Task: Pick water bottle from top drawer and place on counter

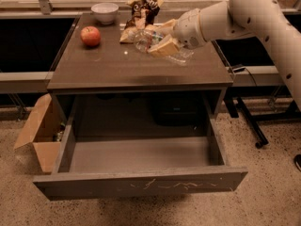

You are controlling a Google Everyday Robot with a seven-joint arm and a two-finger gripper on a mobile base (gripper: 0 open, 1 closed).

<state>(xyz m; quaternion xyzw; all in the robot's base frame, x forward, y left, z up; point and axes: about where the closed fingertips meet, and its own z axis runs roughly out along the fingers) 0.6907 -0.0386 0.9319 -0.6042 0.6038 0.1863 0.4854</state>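
My gripper (157,38) is shut on the water bottle (149,40), a clear crinkled bottle held sideways just above the counter (108,65), right of its middle and toward the back. The tan fingers (164,47) clamp the bottle from front and back; its left end pokes out past them. The white arm reaches in from the upper right. The top drawer (141,185) is pulled fully open below the counter, its dark inside bare but for a black object at the back right and its front panel marked with pale scratches.
A red apple (91,36) and a white bowl (105,12) sit at the counter's back left. A brown snack bag (145,9) stands at the back, just behind the gripper. A brown cardboard box (40,135) lies on the floor left of the cabinet.
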